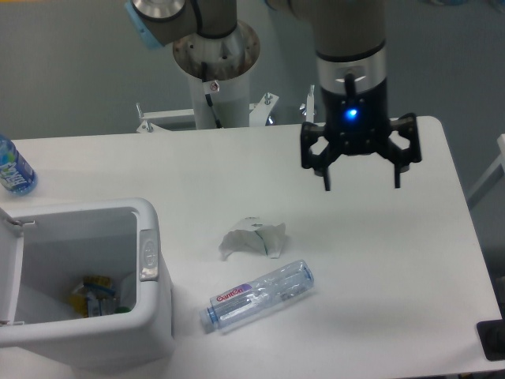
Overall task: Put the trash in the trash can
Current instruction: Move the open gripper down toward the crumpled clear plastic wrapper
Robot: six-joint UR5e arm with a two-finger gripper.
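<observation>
Claw (360, 186) jaws apart, empty; paper scrap (253, 238) lies down-left of it, bottle (259, 295) beyond, trash can (150, 260) farther left.

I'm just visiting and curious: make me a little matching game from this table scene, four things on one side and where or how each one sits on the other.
Things:
1. crumpled paper scrap
2. purple-labelled bottle
3. blue-labelled bottle
4. gripper

Places or states:
A. at the table's far left edge
B. open, raised above the table
C. lying on its side, nearest the trash can
D. mid-table, between gripper and lying bottle

Pairs: 1-D, 2-C, 3-A, 4-B
</observation>
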